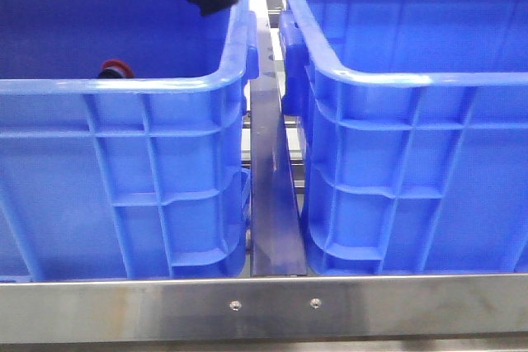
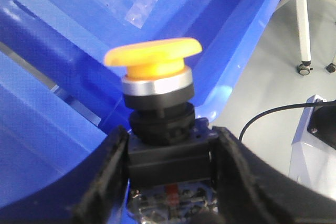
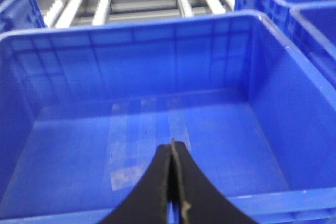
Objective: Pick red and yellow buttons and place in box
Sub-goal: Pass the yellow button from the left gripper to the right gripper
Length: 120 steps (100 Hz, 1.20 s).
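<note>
In the left wrist view, left claw [image 2: 170, 156] clamping yellow button [image 2: 155, 72], right claw [image 3: 172, 182] closed, empty.

An industrial workshop or warehouse line: blue plastic crates [image 1: 396, 121] on a steel roller conveyor [image 3: 131, 3].

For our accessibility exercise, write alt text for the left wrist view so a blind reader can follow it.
A yellow mushroom-head push button, silver collar and black body, is clamped upright between the left gripper's two black fingers. Behind it lie the walls and rim of a bright blue plastic crate, with grey floor and a black cable beyond.
</note>
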Tool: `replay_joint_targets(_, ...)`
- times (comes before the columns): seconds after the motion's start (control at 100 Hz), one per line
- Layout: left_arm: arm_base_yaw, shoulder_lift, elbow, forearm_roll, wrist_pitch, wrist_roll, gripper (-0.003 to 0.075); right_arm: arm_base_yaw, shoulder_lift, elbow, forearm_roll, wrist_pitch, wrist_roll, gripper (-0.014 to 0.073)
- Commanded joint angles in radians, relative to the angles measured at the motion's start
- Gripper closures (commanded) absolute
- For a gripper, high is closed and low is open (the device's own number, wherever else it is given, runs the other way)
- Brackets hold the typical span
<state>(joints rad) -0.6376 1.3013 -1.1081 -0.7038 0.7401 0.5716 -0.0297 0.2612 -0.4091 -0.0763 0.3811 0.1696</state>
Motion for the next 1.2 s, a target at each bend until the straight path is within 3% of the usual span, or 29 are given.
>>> replay_joint_targets(0.0, -0.008, -0.025, -0.027, -0.047, -0.052, 0.001, 0.0627, 0.002, 0.118, -0.120, 0.002, 0.011, -0.002, 0.0659)
replay_joint_targets(0.14, -0.008, -0.025, -0.027, -0.047, -0.052, 0.001, 0.0627, 0.002, 0.296, -0.276, 0.046, 0.157, -0.002, 0.0597)
replay_joint_targets(0.21, -0.008, -0.025, -0.027, -0.047, -0.052, 0.001, 0.0627, 0.002, 0.374, -0.345, 0.115, 0.208, -0.003, 0.0466)
replay_joint_targets(0.33, -0.008, -0.025, -0.027, -0.047, -0.056, 0.001, 0.0627, 0.002, 0.488, -0.443, 0.274, 0.280, -0.064, 0.0166)
replay_joint_targets(0.4, -0.008, -0.025, -0.027, -0.047, -0.059, 0.001, 0.0627, 0.002, 0.545, -0.486, 0.408, 0.314, -0.150, 0.0092)
replay_joint_targets(0.67, -0.008, -0.025, -0.027, -0.047, -0.059, 0.001, 0.0627, 0.076, 0.736, -0.537, 1.104, 0.416, -0.545, 0.0109)
replay_joint_targets(0.79, -0.008, -0.025, -0.027, -0.047, -0.059, 0.001, 0.0627, 0.151, 0.814, -0.537, 1.303, 0.436, -0.677, 0.0109)
replay_joint_targets(0.95, -0.008, -0.025, -0.027, -0.047, -0.060, 0.001, 0.0627, 0.266, 0.924, -0.562, 1.415, 0.445, -0.750, 0.0109)
replay_joint_targets(1.19, -0.008, -0.025, -0.027, -0.047, -0.065, 0.001, 0.0627, 0.366, 1.034, -0.623, 1.429, 0.442, -0.752, 0.0109)
